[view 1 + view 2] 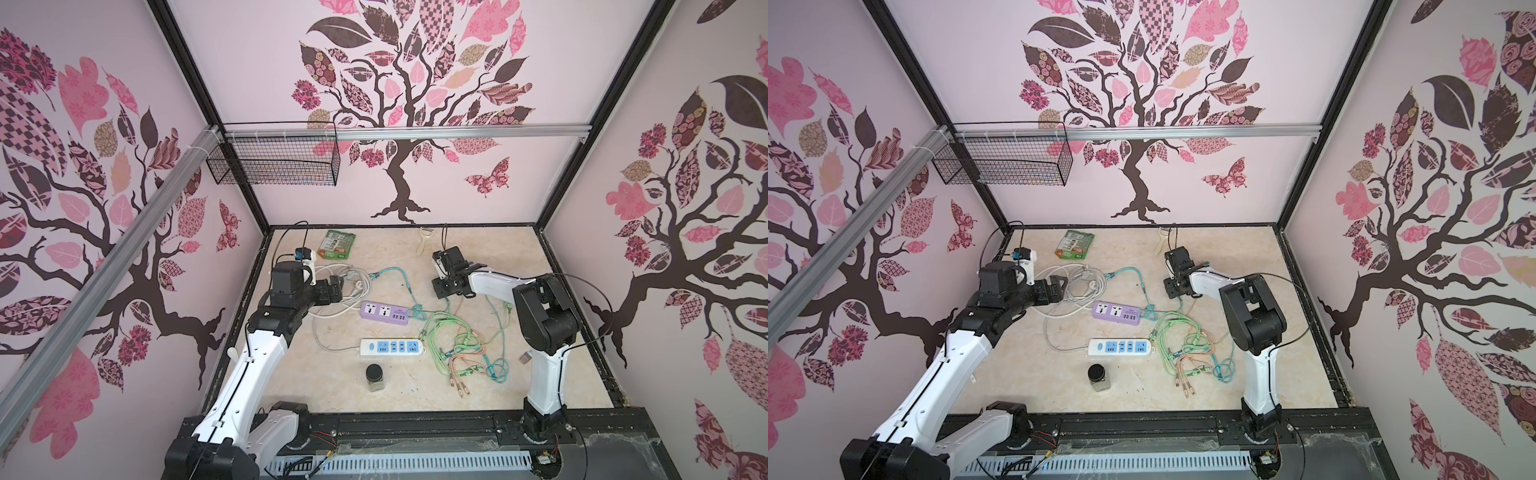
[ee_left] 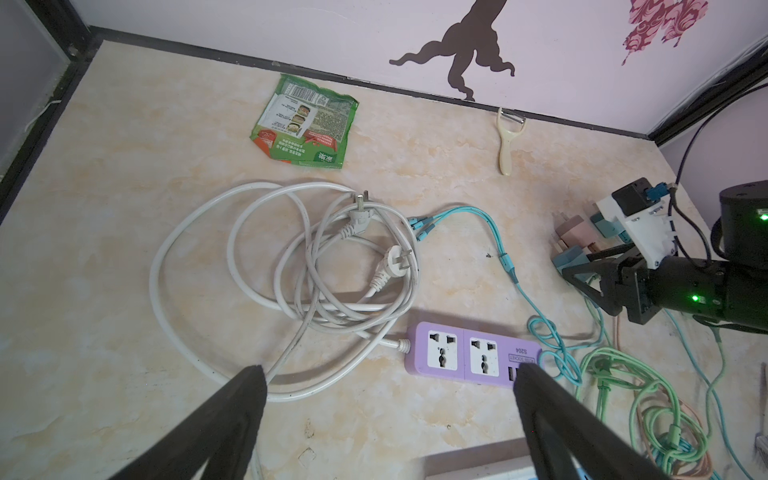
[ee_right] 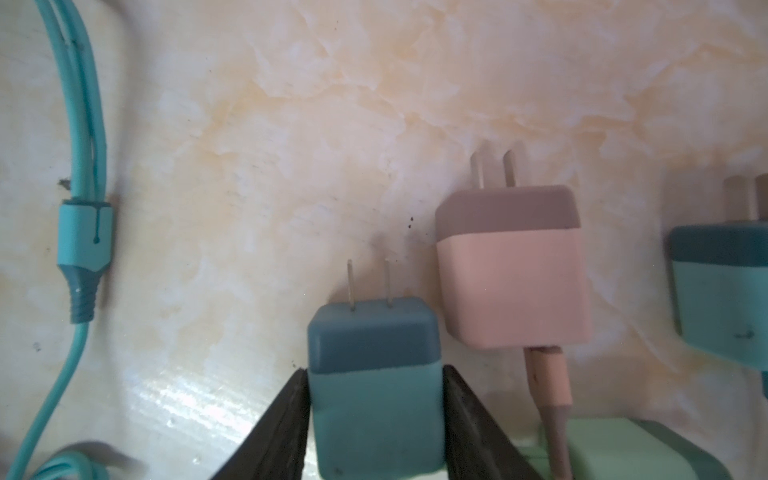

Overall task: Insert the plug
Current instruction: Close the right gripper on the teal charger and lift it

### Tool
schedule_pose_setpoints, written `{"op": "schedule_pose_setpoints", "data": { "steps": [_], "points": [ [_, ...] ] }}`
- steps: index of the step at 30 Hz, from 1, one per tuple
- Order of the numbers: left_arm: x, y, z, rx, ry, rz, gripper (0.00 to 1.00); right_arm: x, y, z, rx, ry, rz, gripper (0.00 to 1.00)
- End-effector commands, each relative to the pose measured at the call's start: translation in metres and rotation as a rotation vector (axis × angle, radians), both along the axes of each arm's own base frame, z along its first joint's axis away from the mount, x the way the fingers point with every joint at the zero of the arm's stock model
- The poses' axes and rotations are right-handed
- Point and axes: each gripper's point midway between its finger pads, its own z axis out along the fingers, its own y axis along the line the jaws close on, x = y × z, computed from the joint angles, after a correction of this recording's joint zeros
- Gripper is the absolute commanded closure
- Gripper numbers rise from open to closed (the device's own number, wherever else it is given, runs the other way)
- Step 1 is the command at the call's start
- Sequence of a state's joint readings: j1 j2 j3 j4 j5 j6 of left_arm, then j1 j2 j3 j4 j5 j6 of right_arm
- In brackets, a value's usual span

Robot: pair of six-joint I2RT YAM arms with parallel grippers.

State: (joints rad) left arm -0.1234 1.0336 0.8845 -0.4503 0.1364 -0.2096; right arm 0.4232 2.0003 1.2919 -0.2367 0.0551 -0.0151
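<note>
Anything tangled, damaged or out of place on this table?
The colored charging cables lie tangled beside the white power strip; a crumpled green packet and a peeler by the back wall seem unrelated to plugging. Nothing looks spilled or broken.

The right claw (image 3: pixel 376 374) pinches a blue plug (image 3: pixel 374 419) between its black fingers (image 3: pixel 291 409), prongs pointing ahead. A pink plug (image 3: pixel 513 282) lies just beside, a teal cable (image 3: pixel 85 249) well off the other side.

It was a robot lab cell: tree-patterned wall panels (image 1: pixel 415 62) boxed in a marble-look worktop (image 1: pixel 316 382), an aluminium rail (image 1: pixel 457 133) crossed the back, and the left arm (image 1: pixel 249 374) and right arm (image 1: pixel 544 374) stood on a black base rail (image 1: pixel 415 426).
</note>
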Motion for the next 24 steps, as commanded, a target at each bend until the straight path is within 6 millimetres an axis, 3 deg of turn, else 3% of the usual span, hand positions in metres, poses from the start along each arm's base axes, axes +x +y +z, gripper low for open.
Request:
{"op": "schedule_pose_setpoints", "data": {
  "steps": [1, 7, 11, 18, 24],
  "points": [
    [0.002, -0.002, 0.000, 0.000, -0.010, -0.009, 0.03, -0.002, 0.002, -0.012, -0.005, 0.052, -0.007, 0.49],
    [0.002, -0.002, -0.002, 0.001, -0.003, -0.006, 0.03, -0.005, 0.000, -0.011, -0.011, 0.048, -0.011, 0.58],
    [0.002, -0.001, -0.002, 0.000, -0.002, -0.004, 0.03, -0.006, 0.000, 0.001, 0.004, 0.020, -0.010, 0.64],
    [0.001, -0.005, 0.000, -0.013, -0.002, -0.018, 0.03, -0.009, 0.003, 0.050, 0.065, -0.083, 0.018, 0.70],
    [0.000, -0.019, 0.000, -0.061, 0.019, -0.083, 0.05, -0.018, 0.005, 0.094, 0.117, -0.144, 0.041, 0.70]
  ]
}}
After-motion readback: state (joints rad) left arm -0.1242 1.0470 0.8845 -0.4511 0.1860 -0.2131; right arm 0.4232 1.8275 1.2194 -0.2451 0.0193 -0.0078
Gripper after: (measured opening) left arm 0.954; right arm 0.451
